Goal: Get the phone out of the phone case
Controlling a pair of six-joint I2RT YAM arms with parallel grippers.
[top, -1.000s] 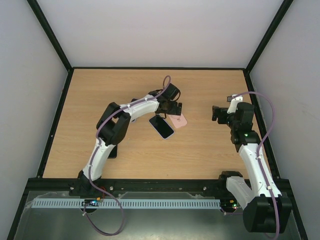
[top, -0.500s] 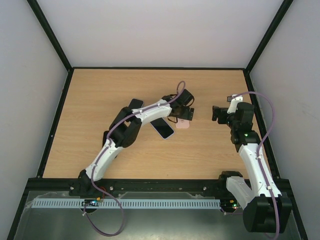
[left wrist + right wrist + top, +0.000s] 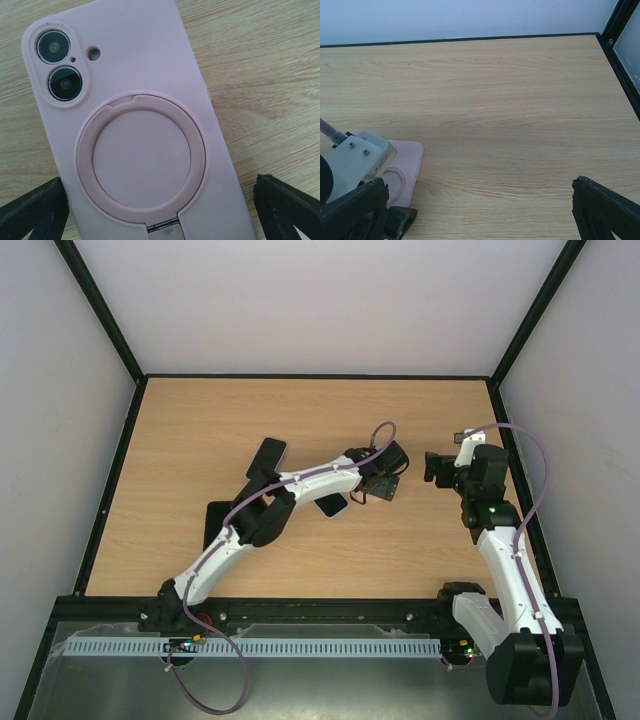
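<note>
**A:** What lies on the left of the wooden table (image 3: 180, 430)?

**B:** One dark flat object (image 3: 268, 455) and a second dark object (image 3: 212, 522), both by the left arm. Then a dark-screen phone (image 3: 335, 506), partly under this arm.

**A:** And the left gripper (image 3: 383, 487)?

**B:** Wide open, holding nothing. It hangs over the pink phone case (image 3: 135, 125), one finger at each side. The case lies back up, near the table's middle; two lenses show in its cutout.

**A:** The right gripper (image 3: 432, 467)?

**B:** Also open and empty, to the right of the case.

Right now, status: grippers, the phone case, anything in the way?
Left gripper open, straddling pink case. Right gripper open, standing off. Case back-up on table, lenses showing. Another phone close beside it.
</note>
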